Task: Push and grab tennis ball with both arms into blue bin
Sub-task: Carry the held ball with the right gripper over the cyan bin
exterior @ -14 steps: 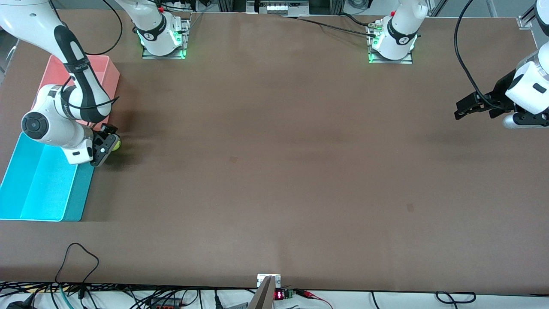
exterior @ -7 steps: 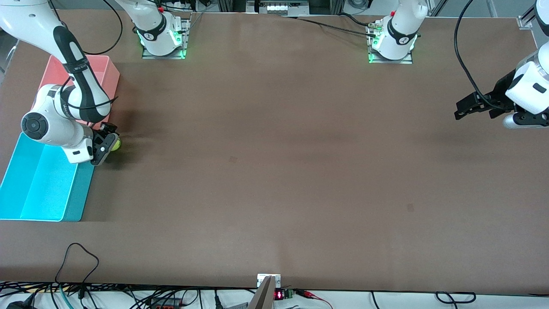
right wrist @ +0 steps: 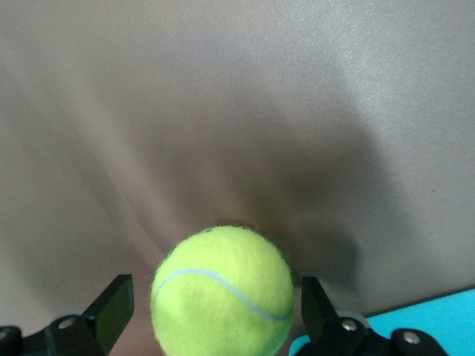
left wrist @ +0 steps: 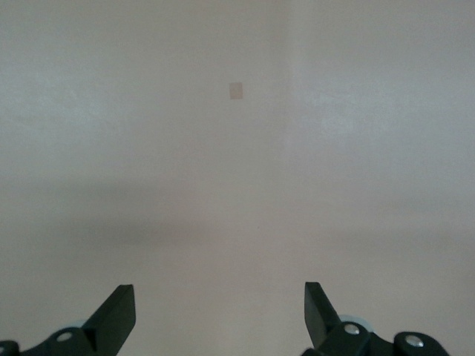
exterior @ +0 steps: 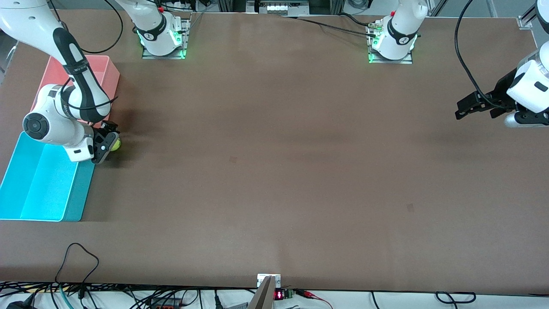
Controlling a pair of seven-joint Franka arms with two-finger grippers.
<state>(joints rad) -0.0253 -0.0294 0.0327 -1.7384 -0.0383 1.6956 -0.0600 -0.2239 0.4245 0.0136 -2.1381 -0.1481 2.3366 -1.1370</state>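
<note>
Right gripper [exterior: 107,145]: fingers astride tennis ball [exterior: 116,145], grip unconfirmed | left gripper [exterior: 468,107]: spread, empty, waiting | blue bin [exterior: 25,206]: unfilled, drop remains

fuzzy felt tennis ball [right wrist: 221,290], smooth plastic blue bin [exterior: 25,201], matt brown table [exterior: 274,171].

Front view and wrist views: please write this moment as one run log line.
right gripper: open, straddling ball beside blue bin | left gripper: open, waiting over table | ball not in bin
</note>
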